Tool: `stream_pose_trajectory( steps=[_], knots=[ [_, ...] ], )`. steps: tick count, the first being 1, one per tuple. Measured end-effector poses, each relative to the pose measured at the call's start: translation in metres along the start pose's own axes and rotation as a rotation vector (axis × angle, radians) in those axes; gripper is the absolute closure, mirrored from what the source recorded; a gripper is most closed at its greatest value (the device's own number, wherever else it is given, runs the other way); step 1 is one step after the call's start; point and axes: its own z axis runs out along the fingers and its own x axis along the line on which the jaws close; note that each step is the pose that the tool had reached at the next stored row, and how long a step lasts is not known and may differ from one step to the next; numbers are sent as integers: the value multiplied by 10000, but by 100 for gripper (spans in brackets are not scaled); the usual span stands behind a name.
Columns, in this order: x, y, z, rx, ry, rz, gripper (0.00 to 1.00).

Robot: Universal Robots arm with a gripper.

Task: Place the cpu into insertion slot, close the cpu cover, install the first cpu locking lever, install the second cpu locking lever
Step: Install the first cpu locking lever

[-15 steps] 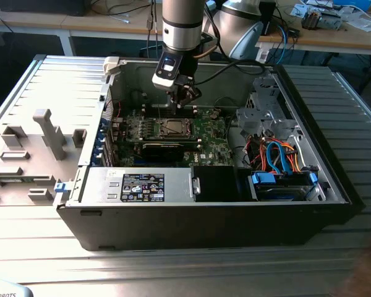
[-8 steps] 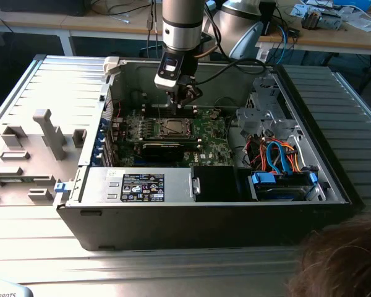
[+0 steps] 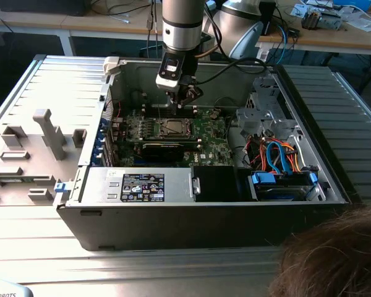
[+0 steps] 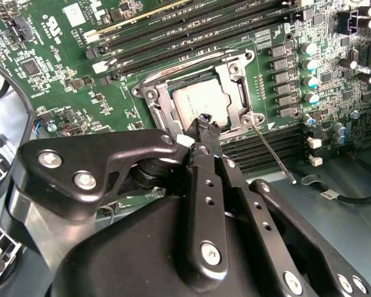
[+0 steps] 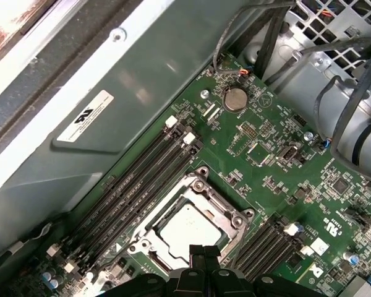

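While the silver-grey square cpu (image 5: 188,226) lies seated on the green board (image 5: 260,130), the black claw (image 5: 198,251), pinched together, hovers just beside it.

cpu (image 5: 188,228) beneath flat cpu cover (image 5: 221,207)

Arm (image 3: 182,25) vertical, end effector (image 4: 204,121) pointing down, fingers (image 5: 196,252) together

A ribbed grey metal table (image 3: 334,93) carries the work. An open black computer case (image 3: 204,219) lies flat on it, near the middle. On the table toward the exterior view's left, just beside the case, stand several grey blocks (image 3: 46,127) of differing heights. A white object (image 3: 6,289) sits at the near corner.
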Motion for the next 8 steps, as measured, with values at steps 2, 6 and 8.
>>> stream_pose_trajectory(
  steps=[2,6,8],
  knots=[
    [0,0,0,-1,0,-66,89],
    [0,0,0,-4,-2,-324,89],
    [0,0,0,-5,-3,-459,89]
  ],
)
